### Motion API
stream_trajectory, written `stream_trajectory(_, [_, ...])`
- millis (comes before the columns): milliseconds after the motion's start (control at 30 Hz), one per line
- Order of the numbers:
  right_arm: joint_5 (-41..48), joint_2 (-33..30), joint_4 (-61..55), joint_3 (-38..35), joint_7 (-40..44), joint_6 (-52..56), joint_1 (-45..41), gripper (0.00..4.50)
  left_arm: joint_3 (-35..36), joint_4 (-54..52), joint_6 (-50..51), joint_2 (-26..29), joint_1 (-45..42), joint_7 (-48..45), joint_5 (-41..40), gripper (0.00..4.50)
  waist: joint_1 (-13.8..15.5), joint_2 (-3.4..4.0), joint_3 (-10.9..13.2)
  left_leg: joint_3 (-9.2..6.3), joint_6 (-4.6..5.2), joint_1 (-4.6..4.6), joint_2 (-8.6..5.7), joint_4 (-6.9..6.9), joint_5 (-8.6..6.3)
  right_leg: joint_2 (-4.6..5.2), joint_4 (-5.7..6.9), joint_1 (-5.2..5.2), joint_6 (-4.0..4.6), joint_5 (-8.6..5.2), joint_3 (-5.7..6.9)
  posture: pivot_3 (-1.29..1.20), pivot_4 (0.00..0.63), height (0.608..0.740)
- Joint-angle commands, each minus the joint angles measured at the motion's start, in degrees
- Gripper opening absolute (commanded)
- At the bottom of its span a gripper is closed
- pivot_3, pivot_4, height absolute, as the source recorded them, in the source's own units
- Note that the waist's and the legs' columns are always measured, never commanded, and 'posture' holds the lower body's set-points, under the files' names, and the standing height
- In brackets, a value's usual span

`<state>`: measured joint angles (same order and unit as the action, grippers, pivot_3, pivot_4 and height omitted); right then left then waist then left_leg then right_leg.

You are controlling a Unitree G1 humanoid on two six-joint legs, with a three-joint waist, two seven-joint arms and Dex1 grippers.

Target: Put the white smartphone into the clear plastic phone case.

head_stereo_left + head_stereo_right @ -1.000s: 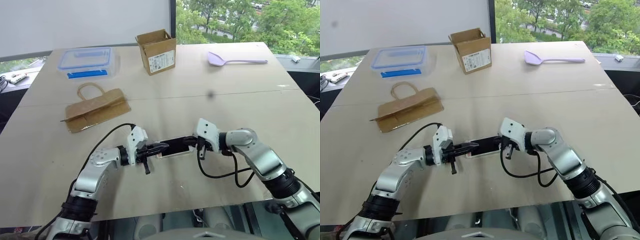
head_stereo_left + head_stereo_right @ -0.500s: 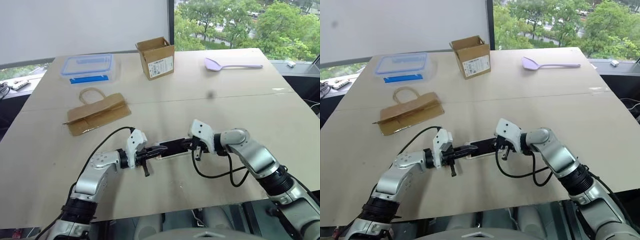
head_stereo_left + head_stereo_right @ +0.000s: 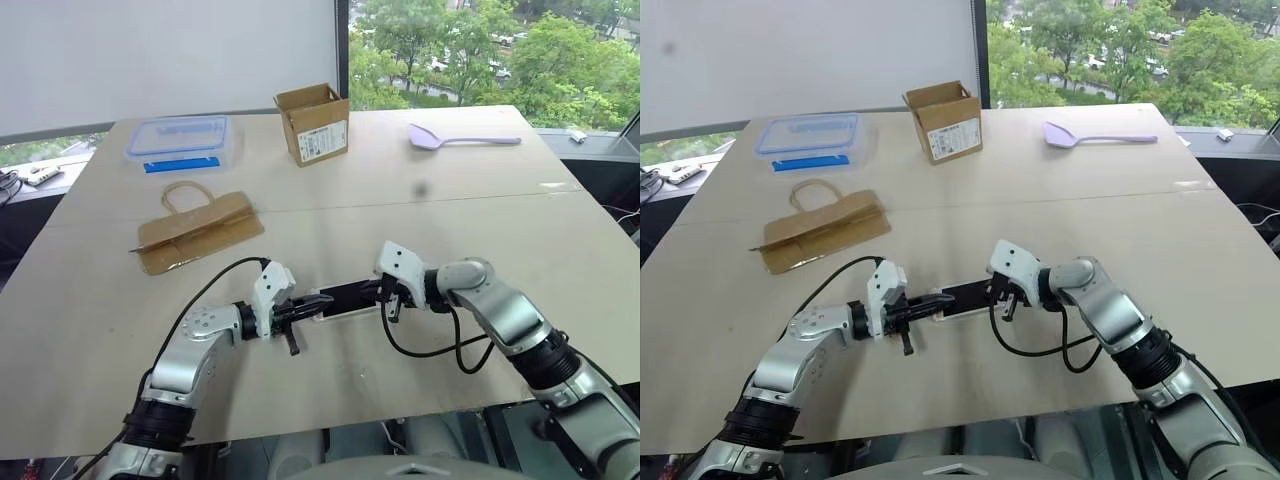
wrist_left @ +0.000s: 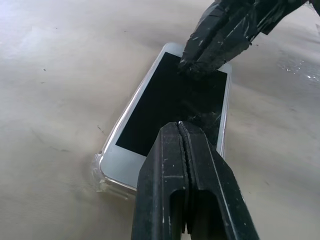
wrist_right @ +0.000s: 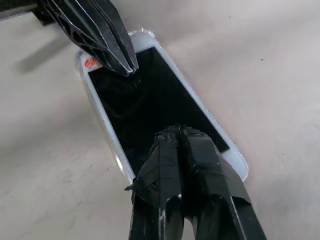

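Near surface's front edge: white smartphone sits in clear plastic phone case.
Claws: left claw and right claw both together, empty.
Technique: press corners evenly.

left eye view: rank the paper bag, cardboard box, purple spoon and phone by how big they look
1. paper bag
2. cardboard box
3. purple spoon and white smartphone: too alike to rank, the phone nearer the camera and partly covered.

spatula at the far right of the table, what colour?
Pale lilac; the spatula shows best in the left eye view.
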<state>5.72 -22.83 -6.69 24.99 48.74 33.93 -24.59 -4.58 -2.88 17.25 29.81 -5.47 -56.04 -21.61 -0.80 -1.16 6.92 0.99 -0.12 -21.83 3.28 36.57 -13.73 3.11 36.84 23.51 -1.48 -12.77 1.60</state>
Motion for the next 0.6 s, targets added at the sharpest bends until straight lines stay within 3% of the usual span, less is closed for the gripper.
stream_trajectory(33, [2.5, 0.6, 1.6, -3.7, -0.8, -2.8, 3.6, 0.07, 3.0, -3.4, 1.8, -1.3, -0.3, 1.4, -3.9, 0.0, 0.0, 0.09, 0.5, 0.0, 0.0, -0.05, 0.0, 0.0, 0.0, 0.0, -0.01, 0.02, 0.0, 0.0, 0.01, 0.0, 0.15, 0.74])
stream_trajectory(367, [8.4, -3.6, -14.2, -13.7, -2.9, 2.1, 5.3, 0.07, 10.0, -8.3, 9.4, 1.8, 1.6, 2.5, -11.0, 0.0, 0.0, 0.08, 1.8, 0.06, 0.29, -1.45, -0.04, -0.07, 0.18, -0.22, -0.07, 1.18, -0.18, 0.18, -0.07, 0.0, 0.15, 0.74])
stream_trajectory(600, [7.5, -11.8, -18.9, -14.5, -2.3, 5.6, 6.8, 0.07, 9.5, -5.3, 5.0, 8.1, 5.4, -4.7, -8.3, 0.0, 0.2, -0.08, 2.1, 0.05, 0.29, -1.9, -0.05, -0.04, 0.18, -0.2, -0.09, 1.61, -0.09, 0.07, 0.0, 0.0, 0.15, 0.74])
